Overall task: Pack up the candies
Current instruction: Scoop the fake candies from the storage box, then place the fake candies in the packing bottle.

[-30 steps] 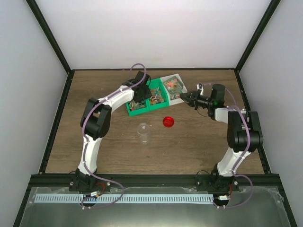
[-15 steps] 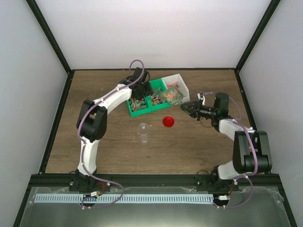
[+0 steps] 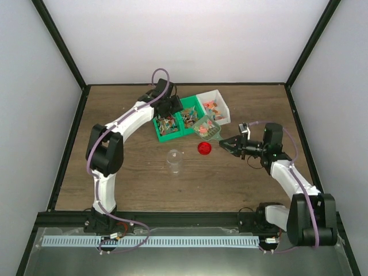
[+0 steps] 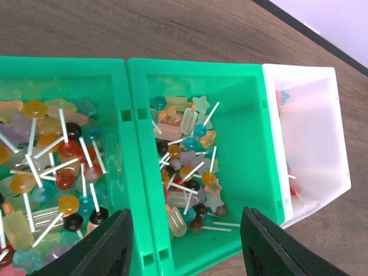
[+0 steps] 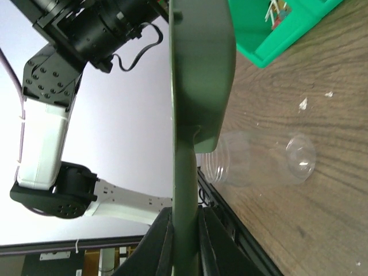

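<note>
Three bins (image 4: 244, 144), one jar (image 3: 175, 161), one lid (image 3: 204, 148), one scoop (image 3: 207, 128); many candies (image 4: 184, 167)

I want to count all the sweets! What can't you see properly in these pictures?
Top view: the candies in the green scoop are too small to count.
Right wrist view: the scoop shows edge-on, hiding its load.
Left wrist view: the picture's edge cuts off the left green bin.

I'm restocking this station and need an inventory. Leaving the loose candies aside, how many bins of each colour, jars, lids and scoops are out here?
green bins: 2
white bin: 1
clear jar: 1
red lid: 1
green scoop: 1
total: 6
candies: too many to count, not in the total
</note>
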`<state>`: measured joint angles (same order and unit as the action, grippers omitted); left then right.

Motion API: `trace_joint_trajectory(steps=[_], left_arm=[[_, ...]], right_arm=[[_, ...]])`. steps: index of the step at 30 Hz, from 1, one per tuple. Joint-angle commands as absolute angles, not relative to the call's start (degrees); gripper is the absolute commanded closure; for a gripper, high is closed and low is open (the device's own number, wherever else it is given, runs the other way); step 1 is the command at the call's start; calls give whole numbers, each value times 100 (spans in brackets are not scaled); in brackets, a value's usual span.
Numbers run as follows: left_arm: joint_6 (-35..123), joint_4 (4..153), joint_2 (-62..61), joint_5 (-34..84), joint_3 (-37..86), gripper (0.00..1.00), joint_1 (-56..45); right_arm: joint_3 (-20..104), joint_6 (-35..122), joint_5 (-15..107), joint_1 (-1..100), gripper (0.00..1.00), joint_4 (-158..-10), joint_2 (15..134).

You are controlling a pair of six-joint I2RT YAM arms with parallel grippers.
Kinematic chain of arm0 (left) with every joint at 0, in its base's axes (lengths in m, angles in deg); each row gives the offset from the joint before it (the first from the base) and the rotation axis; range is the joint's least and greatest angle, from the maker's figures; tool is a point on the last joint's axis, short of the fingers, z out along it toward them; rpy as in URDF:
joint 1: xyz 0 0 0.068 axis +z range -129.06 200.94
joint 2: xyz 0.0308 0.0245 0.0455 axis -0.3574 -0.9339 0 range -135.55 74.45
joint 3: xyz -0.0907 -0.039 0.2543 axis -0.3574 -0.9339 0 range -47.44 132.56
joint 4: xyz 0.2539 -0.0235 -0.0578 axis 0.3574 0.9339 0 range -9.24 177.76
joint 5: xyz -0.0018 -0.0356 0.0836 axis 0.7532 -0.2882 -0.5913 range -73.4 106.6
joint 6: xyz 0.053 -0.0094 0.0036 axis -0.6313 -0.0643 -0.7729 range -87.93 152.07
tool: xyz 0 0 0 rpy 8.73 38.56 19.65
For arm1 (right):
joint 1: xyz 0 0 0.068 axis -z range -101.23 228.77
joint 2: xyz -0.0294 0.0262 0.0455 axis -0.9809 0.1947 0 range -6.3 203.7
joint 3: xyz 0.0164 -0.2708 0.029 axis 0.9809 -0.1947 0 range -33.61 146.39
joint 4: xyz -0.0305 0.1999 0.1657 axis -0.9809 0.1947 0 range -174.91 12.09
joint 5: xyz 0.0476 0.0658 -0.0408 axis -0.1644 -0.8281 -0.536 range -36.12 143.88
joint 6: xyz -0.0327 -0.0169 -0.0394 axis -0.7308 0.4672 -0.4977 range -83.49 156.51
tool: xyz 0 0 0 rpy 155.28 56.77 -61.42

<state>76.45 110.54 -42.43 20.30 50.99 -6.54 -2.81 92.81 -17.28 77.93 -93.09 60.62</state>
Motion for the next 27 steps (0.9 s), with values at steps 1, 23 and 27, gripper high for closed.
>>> trace_joint_trajectory(steps=[1,23,27], left_arm=[[7528,10972,-3930,2010,4840,48,-631],[7407,10763,-3633,1854,4272,48,-613],[7320,10817,-3616,1858,4259,48,-595]], right_arm=[[-312,8881,-2105,7731,99,-8629,5583],[316,7894,-1625,6651,99,-6296,4723],[411,7890,-1374,6357,99,-6156,4717]])
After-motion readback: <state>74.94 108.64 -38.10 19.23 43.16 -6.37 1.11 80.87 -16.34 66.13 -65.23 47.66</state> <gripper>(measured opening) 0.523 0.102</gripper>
